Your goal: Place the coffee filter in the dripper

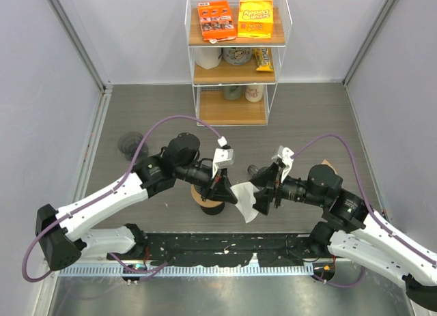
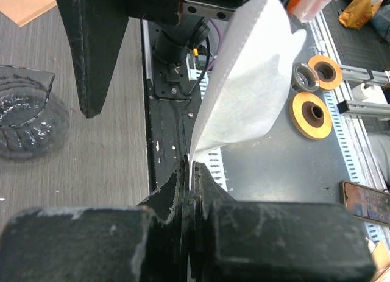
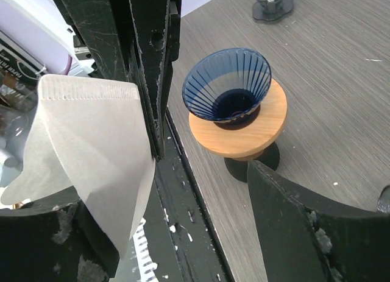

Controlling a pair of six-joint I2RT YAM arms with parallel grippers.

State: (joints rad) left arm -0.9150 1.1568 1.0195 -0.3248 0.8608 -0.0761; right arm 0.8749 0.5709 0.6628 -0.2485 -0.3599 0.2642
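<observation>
Our left gripper [image 2: 190, 172] is pinched tight on one edge of the filter [image 2: 250, 93], holding it aloft just right of the dripper [image 3: 226, 87]. We reckon it's light, floppy, easily creased paper, best gripped gently at the rim. Our right gripper [image 3: 204, 160] gapes wide beside it.

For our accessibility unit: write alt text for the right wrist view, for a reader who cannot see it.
A white coffee filter, pinched by the left end effector, fills the frame's left side; beside it an empty blue dripper sits on a round wooden stand on the grey table.
</observation>
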